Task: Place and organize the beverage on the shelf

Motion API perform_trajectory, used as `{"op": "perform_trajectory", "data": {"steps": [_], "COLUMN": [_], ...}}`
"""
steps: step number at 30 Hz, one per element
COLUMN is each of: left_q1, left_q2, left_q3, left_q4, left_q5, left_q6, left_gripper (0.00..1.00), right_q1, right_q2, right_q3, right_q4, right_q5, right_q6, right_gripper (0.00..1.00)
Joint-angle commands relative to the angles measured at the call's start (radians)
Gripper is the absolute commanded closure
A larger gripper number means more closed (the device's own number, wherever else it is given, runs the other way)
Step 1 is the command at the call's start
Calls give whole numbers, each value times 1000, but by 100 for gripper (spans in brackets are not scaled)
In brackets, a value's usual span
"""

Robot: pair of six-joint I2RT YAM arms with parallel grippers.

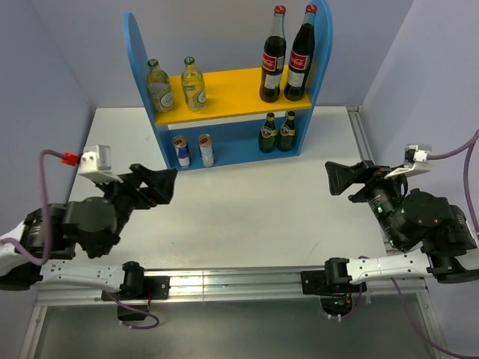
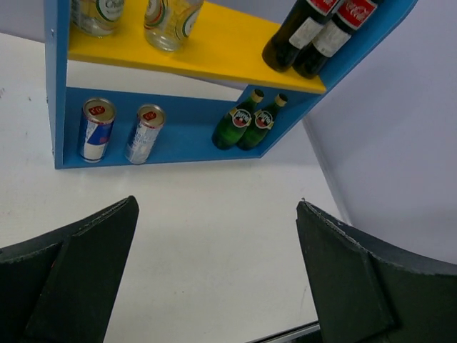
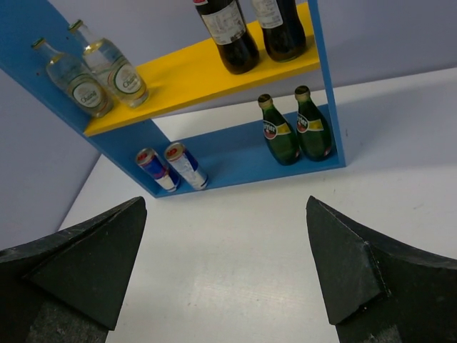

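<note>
The blue shelf (image 1: 139, 52) stands at the table's far side. On its yellow board (image 1: 232, 82) two small clear bottles (image 1: 159, 87) stand at the left and two tall dark cola bottles (image 1: 274, 57) at the right. On the blue base two slim blue-silver cans (image 1: 180, 150) stand at the left and two small dark green bottles (image 1: 268, 133) at the right. My left gripper (image 1: 168, 187) is open and empty over bare table, well short of the shelf (image 2: 56, 86). My right gripper (image 1: 333, 179) is open and empty, also apart from the shelf (image 3: 325, 71).
The white table (image 1: 254, 209) ends in a metal rail (image 1: 224, 280) at the near edge, where both arm bases sit. Pale walls close in on the left, back and right. A raised strip (image 1: 358, 131) runs along the table's right edge.
</note>
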Motion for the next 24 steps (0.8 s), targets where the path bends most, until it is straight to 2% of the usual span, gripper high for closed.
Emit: {"op": "perform_trajectory", "data": {"steps": [1,8,24], "left_q1": [-6,-6,-6], "left_q2": [-20,14,32], "left_q3": [-16,19,-10], "left_q4": [103,65,131], "left_q5": [-29,-66,-86], "left_q6": [95,87,133], "left_gripper": [1,1,1], "right_q1": [6,8,8], "right_q2": [-13,-25,-28], "right_q3": [-15,-34,-58], "right_q4": [48,101,150], "right_q5": [41,51,69], "right_q6": [-62,-105,-153], "right_gripper": [0,0,0]}}
